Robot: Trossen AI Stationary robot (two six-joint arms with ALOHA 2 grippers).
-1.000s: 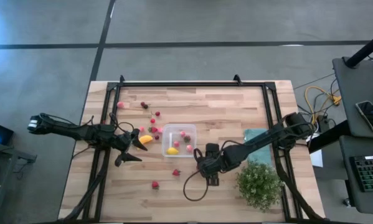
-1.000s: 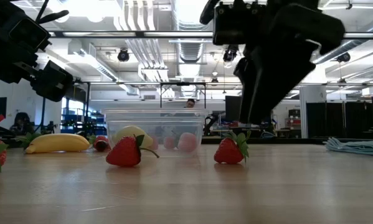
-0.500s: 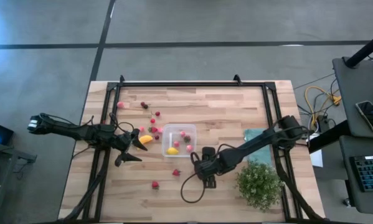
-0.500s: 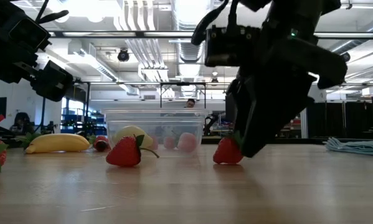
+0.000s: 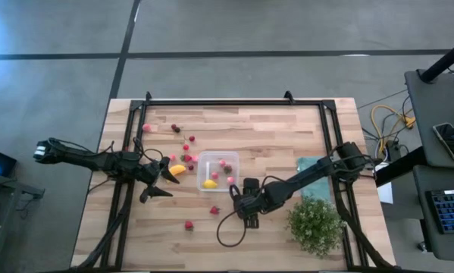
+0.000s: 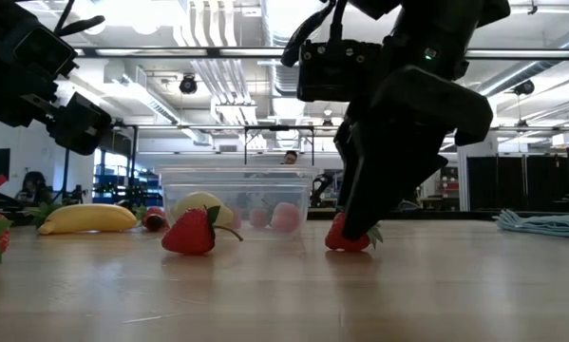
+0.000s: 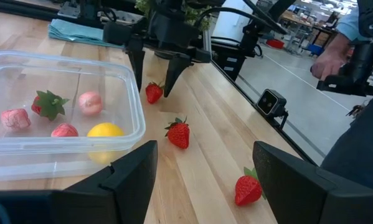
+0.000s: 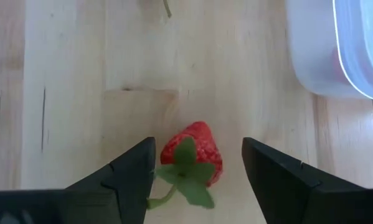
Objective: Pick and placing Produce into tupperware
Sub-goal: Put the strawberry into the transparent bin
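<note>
The clear tupperware (image 5: 217, 171) stands mid-table and holds a yellow lemon (image 7: 105, 131) and several pink and red berries. My right gripper (image 8: 198, 168) is open and low over the table just near of the box, with one finger on each side of a red strawberry (image 8: 193, 155); a gap shows at each finger. That strawberry lies on the wood (image 6: 347, 235). My left gripper (image 5: 162, 180) is open and hovers left of the box, beside the orange-yellow curved piece (image 5: 178, 170). It holds nothing.
Loose strawberries lie near of the box (image 5: 214, 210) (image 5: 189, 224), and small berries are scattered at the far left (image 5: 173, 129). A green bushy plant (image 5: 315, 224) and a teal cloth (image 5: 311, 165) sit on the right. A person (image 7: 345, 43) stands beyond the table.
My right gripper has moved a little toward the table's left and come down, so its open fingers now stand around the strawberry near the box. The strawberry has stayed in place.
</note>
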